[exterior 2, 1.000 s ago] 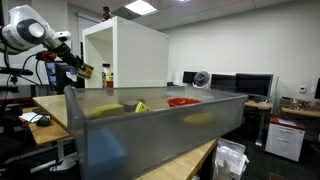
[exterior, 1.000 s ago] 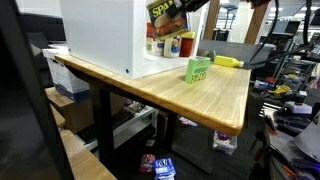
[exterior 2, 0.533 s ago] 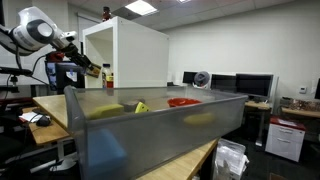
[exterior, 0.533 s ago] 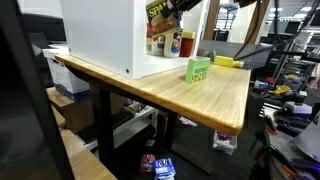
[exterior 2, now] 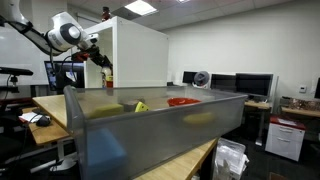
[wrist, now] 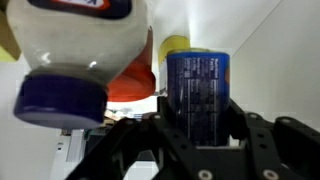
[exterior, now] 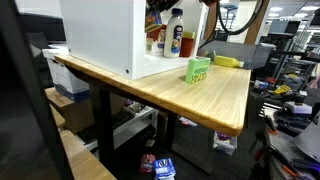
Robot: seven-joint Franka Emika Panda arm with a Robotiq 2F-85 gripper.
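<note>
1. Carried over the last second from open air beside the white cabinet [exterior: 100, 35] into its open front: gripper [exterior 2: 102, 60] and the Spam can [wrist: 200, 85] it holds.
2. Clamped on that can, with one black finger [wrist: 158, 112] pressed to each broad face and only the can's thickness between them.
3. Held upright and clear of the bench [exterior: 150, 95], at about the height of the bottle tops in an exterior view.
4. Just beside the can in the wrist view: a white jar with a blue lid [wrist: 75, 60], and a red-orange bottle [wrist: 135, 82] between the two. Cannot tell whether either touches the can.
5. Behind the can, a yellow cap [wrist: 182, 43].
6. Well apart on the bench: a green box [exterior: 198, 69].
</note>
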